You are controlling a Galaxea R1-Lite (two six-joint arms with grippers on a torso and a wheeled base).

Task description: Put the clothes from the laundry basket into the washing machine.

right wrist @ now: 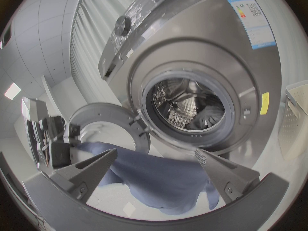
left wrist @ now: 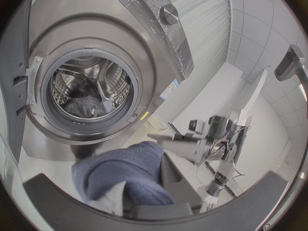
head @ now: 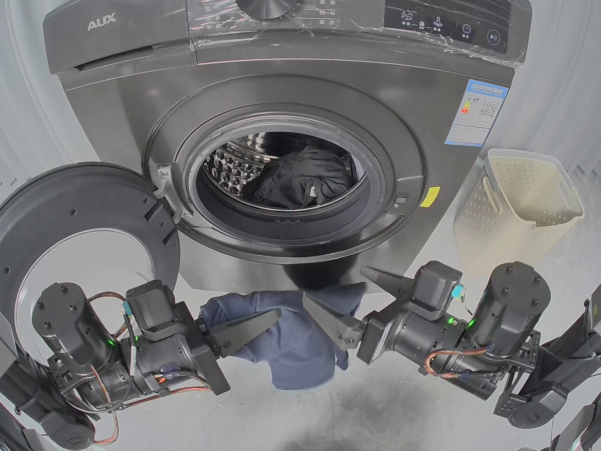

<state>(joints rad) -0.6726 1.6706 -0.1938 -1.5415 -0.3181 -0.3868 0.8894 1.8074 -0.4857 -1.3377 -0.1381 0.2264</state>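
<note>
Washing machine: grey front-loading washing machine [head: 350, 89], its round door [head: 81, 208] swung open on the robot's left.
Drum contents: crumpled black garment [head: 300, 180] lying inside the steel drum.
Blue garment: soft dark-blue knitted garment [head: 300, 352], hanging in front of the machine below the opening.
Left gripper [head: 253, 333]: fingers closed on one end of the blue garment.
Right gripper [head: 350, 302]: fingers spread wide at the garment's other side, gripping nothing; whether they touch it cannot be told.
Laundry basket: cream perforated plastic laundry basket [head: 482, 220], on the floor beside the machine's right side.
</note>
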